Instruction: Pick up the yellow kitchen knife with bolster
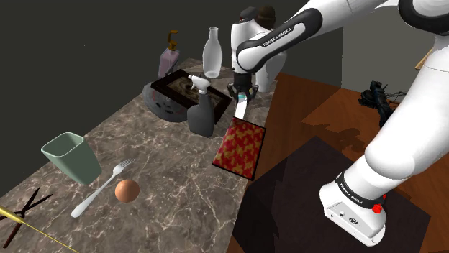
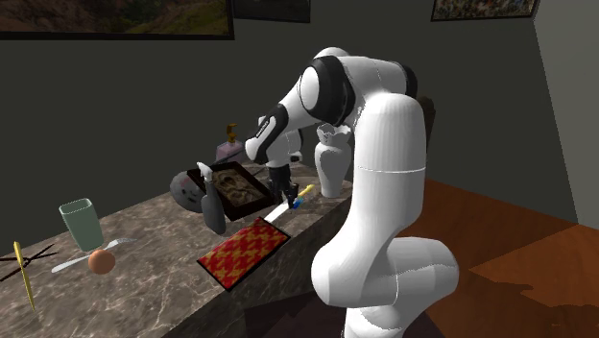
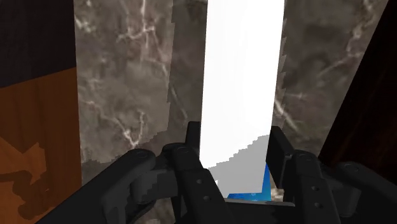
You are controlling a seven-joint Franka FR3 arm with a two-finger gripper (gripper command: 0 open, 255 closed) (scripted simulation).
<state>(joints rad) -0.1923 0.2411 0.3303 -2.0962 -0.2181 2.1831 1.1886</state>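
Gripper [image 1: 242, 92] fingers press in on the knife [image 1: 241, 109] from both sides. In the wrist view the two black fingers [image 3: 191, 137] sit against the flat white blade [image 3: 245, 63] where it meets a blue patch of handle, so I judge that I am pinching it rather than just straddling it.

In the shoulder view the knife is right of the upper middle of the frame. It sits at the desk [image 1: 165, 165] edge, just above the red and gold mat [image 1: 239, 147] and to the right of the dark spray bottle [image 1: 201, 108]. In the second exterior view it lies near the centre of the frame [image 2: 286, 205], with a blue and yellow handle end toward the right. I cannot tell whether it has left the marble top.

I expect it to be stiff and fairly light, with most of its weight at the handle. The blade faces look smooth and probably slippery, and a thin blade could twist between my pads. A hold close to the bolster, as now, seems the safest place. A slow, level lift should keep the long blade from swinging.
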